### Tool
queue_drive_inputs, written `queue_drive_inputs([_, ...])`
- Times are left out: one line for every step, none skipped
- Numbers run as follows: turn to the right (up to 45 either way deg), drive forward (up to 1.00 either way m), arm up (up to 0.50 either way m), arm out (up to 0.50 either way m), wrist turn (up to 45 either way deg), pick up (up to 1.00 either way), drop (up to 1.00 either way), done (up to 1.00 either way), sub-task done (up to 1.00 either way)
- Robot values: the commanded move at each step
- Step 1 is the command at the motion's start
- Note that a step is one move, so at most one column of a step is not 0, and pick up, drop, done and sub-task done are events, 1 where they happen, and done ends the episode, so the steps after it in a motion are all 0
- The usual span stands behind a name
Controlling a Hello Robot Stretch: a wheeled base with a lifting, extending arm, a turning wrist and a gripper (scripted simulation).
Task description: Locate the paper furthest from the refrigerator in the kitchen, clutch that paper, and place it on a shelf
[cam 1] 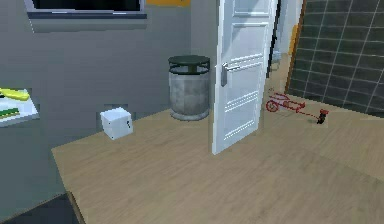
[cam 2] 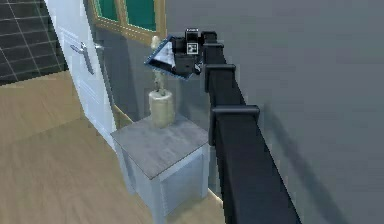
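Observation:
A pale cylinder with a thin, knobbly top stands on a small grey table (cam 2: 175, 150) against the grey wall in the arm side view. My arm (cam 2: 235, 120) reaches out over that table. Its gripper (cam 2: 162, 62) hangs just above the cylinder, dark against the wall and the window's lower edge. I cannot tell whether the gripper touches the cylinder or holds anything.
A white panelled door (cam 1: 243, 70) stands ajar, seen again as the door (cam 2: 80, 70) left of the table. A grey round bin (cam 1: 189, 88) and a small white box (cam 1: 116, 122) sit on the wooden floor. A red object (cam 1: 285, 103) lies by the dark tiled wall (cam 1: 345, 50). A shelf edge (cam 1: 15, 105) carries yellow-green items.

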Motion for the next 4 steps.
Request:
queue_drive_inputs([0.0,0.00,0.00,0.00,-45.0,0.00,0.00,0.00,0.00])
queue_drive_inputs([0.0,0.00,0.00,0.00,-3.0,0.00,0.00,0.00,0.00])
queue_drive_inputs([0.0,0.00,-0.18,0.00,0.0,0.00,0.00,0.00,0.00])
queue_drive_inputs([0.0,0.00,-0.32,0.00,0.0,0.00,0.00,0.00,0.00])
